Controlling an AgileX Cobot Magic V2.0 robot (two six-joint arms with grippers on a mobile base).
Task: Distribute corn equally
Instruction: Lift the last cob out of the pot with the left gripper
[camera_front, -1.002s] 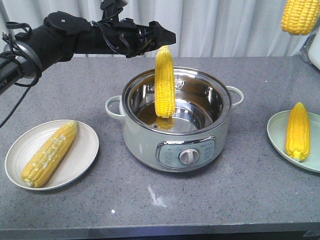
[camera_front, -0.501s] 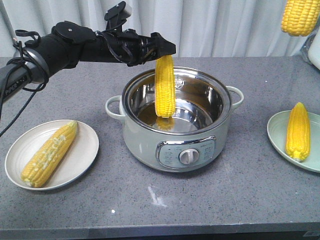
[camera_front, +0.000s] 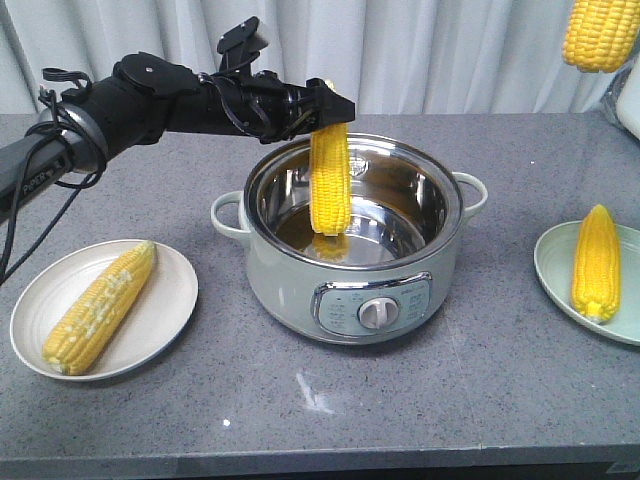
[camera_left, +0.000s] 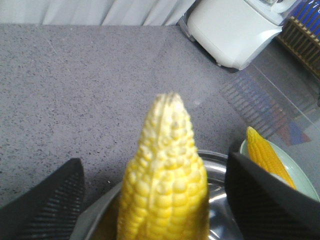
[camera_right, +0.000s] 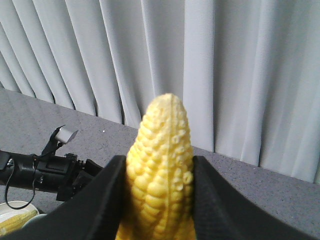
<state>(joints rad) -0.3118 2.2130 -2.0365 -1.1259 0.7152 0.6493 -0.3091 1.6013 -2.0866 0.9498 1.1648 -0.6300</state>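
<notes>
One cob of corn (camera_front: 330, 185) stands upright in the steel pot (camera_front: 300, 290), base on the pot floor. My left gripper (camera_front: 330, 108) is open around its pointed top; in the left wrist view the corn (camera_left: 165, 180) sits between the spread fingers (camera_left: 55, 200) with a gap on each side. My right gripper (camera_right: 160, 190) is shut on another cob (camera_right: 162, 165), which hangs high at the top right (camera_front: 600, 32). A third cob (camera_front: 98, 307) lies on the left plate (camera_front: 160, 320). Another cob (camera_front: 596, 262) lies on the right plate (camera_front: 552, 262).
The pot stands mid-table with a control knob (camera_front: 375, 313) on its front and side handles (camera_front: 228, 212). A white appliance (camera_left: 235, 30) sits at the far right edge of the table. Grey curtains (camera_right: 225, 75) hang behind.
My left gripper has come down from just above the standing cob's tip to around it. The cob in the pot and the right arm's cob have stayed put.
</notes>
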